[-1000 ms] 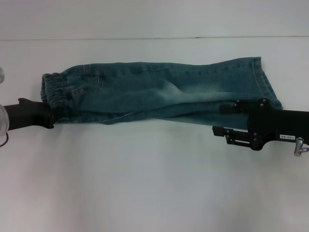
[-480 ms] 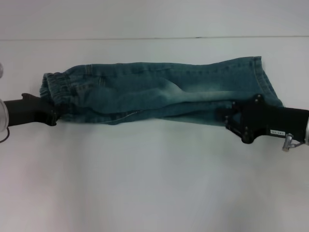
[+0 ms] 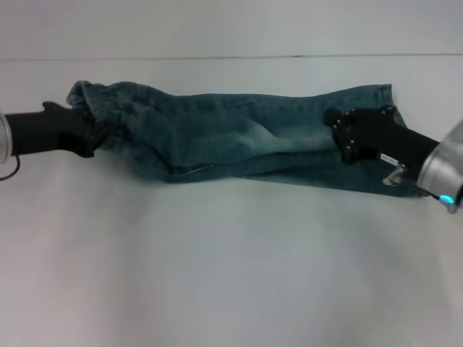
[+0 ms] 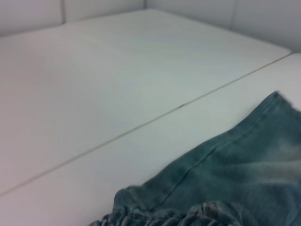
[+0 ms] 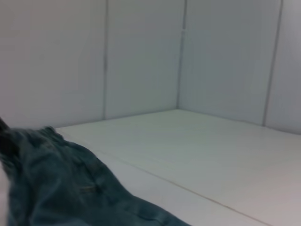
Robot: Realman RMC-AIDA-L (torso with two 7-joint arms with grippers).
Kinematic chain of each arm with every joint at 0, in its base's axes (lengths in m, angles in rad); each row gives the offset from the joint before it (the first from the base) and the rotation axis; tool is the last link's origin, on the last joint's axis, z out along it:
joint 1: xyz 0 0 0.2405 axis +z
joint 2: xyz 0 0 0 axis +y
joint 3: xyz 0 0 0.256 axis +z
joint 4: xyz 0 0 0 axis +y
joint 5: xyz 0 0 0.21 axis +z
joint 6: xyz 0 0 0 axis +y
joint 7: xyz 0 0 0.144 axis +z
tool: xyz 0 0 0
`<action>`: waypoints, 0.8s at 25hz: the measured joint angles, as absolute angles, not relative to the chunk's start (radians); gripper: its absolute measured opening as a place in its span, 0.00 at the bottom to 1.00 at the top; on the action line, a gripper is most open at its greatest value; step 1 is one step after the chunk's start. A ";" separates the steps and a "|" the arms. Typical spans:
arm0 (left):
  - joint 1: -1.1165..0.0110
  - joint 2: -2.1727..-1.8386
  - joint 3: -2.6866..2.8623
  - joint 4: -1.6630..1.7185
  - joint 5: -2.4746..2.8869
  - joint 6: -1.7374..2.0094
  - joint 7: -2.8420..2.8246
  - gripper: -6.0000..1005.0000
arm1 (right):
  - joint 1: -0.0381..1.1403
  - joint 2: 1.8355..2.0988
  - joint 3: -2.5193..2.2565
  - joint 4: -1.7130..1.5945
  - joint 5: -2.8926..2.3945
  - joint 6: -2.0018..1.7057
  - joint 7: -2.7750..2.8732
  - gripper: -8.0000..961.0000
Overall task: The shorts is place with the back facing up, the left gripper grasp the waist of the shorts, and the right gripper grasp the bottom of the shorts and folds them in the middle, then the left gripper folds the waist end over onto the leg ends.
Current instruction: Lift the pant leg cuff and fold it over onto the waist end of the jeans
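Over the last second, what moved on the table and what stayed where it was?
The left gripper moved toward the far side, dragging the waist of the shorts with it, so that end now sits higher and skewed. The right gripper moved from the near edge up onto the cloth near the leg ends. The middle and the leg ends stayed flat on the table.

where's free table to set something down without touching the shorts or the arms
The wide bare table nearer the robot than the shorts is free, as is a narrower strip beyond them up to the seam. It is crowded along the shorts: the left gripper at the waist, the right gripper over the leg ends.
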State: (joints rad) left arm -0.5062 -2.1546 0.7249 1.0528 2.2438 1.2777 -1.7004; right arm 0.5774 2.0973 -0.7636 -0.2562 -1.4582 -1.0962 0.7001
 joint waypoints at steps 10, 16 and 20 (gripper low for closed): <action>-0.605 -2.145 0.725 1.158 2.218 1.431 -1.742 0.05 | 0.714 2.110 -0.760 -0.030 -1.239 -0.977 0.449 0.02; -0.672 -2.127 0.729 1.202 2.188 1.501 -1.784 0.04 | 0.774 2.113 -0.740 0.032 -1.236 -0.950 0.453 0.03; -0.708 -2.120 0.733 1.211 2.183 1.511 -1.798 0.04 | 0.830 2.118 -0.743 0.078 -1.244 -0.887 0.446 0.03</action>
